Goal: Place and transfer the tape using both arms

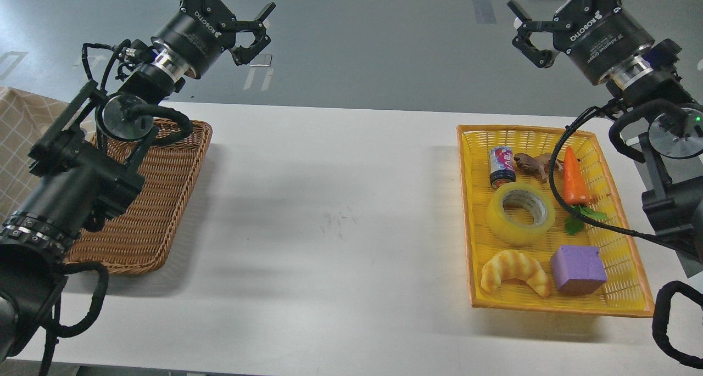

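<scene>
The wide roll of see-through yellow packing tape (520,213) with a grey-white cardboard middle lies flat in the yellow plastic basket (631,288) on the right side of the white table (329,211). It sits near the middle of that basket. Just behind it lies a small blue and red can (502,166) on its side, next to a little brown toy animal (534,164). To the right of the tape is an orange toy carrot (574,178) with green leaves. In front of the tape are a golden toy croissant (515,271) and a purple foam block (578,269) (side by side, not touching the tape). On the left side of the table sits a brown woven wicker basket (159,200), partly hidden by the left arm. The left black end effector (262,33) hangs high over the far edge of the table with its claw fingers spread apart and nothing between them. The right black end effector (525,30) hangs high above the far side of the yellow basket, well apart from the tape, and its fingers are spread wide too, holding nothing.
</scene>
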{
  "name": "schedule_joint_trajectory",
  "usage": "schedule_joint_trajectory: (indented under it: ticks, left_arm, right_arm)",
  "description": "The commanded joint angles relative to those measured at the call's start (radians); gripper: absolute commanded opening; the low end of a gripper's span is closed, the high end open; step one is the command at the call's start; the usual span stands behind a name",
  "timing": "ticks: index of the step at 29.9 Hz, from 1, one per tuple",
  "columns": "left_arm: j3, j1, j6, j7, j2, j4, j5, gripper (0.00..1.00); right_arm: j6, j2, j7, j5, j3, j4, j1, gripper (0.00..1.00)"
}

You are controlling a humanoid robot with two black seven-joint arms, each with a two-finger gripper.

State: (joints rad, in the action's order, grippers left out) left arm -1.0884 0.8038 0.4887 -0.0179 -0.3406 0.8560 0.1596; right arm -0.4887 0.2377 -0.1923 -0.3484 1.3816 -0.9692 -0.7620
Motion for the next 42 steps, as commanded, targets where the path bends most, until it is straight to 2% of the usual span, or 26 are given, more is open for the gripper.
schedule_joint_trajectory:
  ticks: [1, 11, 23, 30, 42]
  left_arm:
    - [0.007, 0.0, 0.0, -0.002, 0.0, 0.0, 0.001, 0.98]
    - [-0.004, 0.0, 0.0, 0.013, -0.005, 0.0, 0.001, 0.98]
    - [-0.001, 0.008, 0.0, 0.001, -0.002, -0.002, 0.003, 0.98]
    - [-0.007, 0.005, 0.0, 0.016, 0.003, -0.003, 0.0, 0.98]
    - [-0.004, 0.0, 0.0, 0.015, 0.015, -0.003, 0.005, 0.98]
  right_arm:
    - [0.0, 0.0, 0.001, 0.0, 0.005, 0.0, 0.0, 1.0]
    - [0.0, -0.028, 0.004, 0.009, 0.099, 0.003, 0.0, 1.0]
    - [0.0, -0.044, 0.002, 0.011, 0.1, 0.0, 0.001, 1.0]
    - [0.0, -0.044, 0.002, 0.011, 0.1, 0.001, 0.001, 1.0]
    - [0.0, -0.04, 0.01, 0.008, 0.102, 0.009, 0.001, 1.0]
